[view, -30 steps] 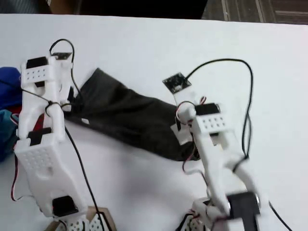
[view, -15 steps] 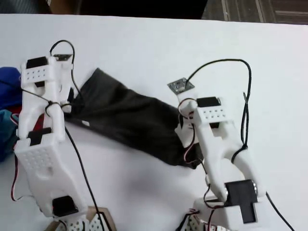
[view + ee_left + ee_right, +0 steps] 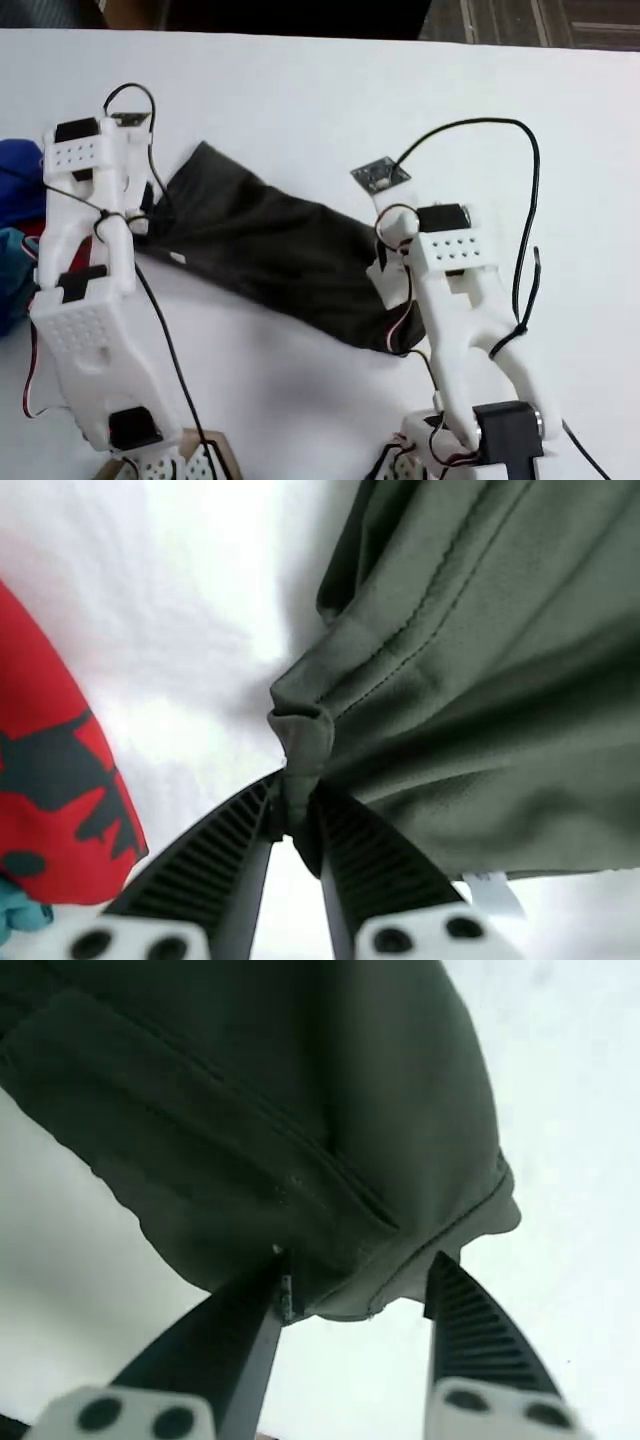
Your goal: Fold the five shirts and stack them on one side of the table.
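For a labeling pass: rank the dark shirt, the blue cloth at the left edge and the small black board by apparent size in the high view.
1. dark shirt, largest by far.
2. blue cloth, cut off by the frame, so judged on its visible part.
3. small black board, smallest.

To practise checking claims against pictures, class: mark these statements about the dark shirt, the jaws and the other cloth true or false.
1. The left jaws are shut on a pinch of the dark shirt. True.
2. The right jaws are clamped shut on the shirt. False: they stand open at its edge.
3. The dark shirt is folded into a neat square. False: it lies rumpled and stretched out across the table.
4. Blue cloth lies beside the left arm. True.
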You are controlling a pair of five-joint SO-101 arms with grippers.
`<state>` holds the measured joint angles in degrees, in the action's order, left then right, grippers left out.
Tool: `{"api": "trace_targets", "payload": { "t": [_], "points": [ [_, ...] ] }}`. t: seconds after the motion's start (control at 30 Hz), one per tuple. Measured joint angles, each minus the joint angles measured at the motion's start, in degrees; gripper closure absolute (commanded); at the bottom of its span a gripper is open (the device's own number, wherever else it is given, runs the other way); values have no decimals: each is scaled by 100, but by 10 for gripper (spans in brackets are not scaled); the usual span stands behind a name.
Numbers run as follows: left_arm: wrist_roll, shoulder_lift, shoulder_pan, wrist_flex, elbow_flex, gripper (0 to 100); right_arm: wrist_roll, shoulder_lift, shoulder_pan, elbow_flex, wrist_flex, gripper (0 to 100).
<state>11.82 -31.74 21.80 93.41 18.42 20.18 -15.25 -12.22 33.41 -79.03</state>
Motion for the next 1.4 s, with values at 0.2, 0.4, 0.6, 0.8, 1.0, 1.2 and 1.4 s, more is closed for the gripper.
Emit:
{"api": "trace_targets", "payload": {
  "t": [0.2, 0.4, 0.6, 0.8, 1.0, 1.2, 1.4],
  "points": [
    [0, 0, 0, 0, 0, 975, 0, 0, 0, 0, -44, 834],
    [0, 0, 0, 0, 0, 975, 0, 0, 0, 0, 404, 835],
    [0, 0, 0, 0, 0, 975, 0, 0, -132, 149, 677, 835],
    [0, 0, 0, 0, 0, 975, 0, 0, -176, 457, 730, 833],
    [0, 0, 0, 0, 0, 975, 0, 0, -123, 475, 730, 835],
    [0, 0, 0, 0, 0, 975, 0, 0, -132, 492, 730, 836],
    [0, 0, 0, 0, 0, 975, 0, 0, -132, 492, 730, 836]
  ]
}}
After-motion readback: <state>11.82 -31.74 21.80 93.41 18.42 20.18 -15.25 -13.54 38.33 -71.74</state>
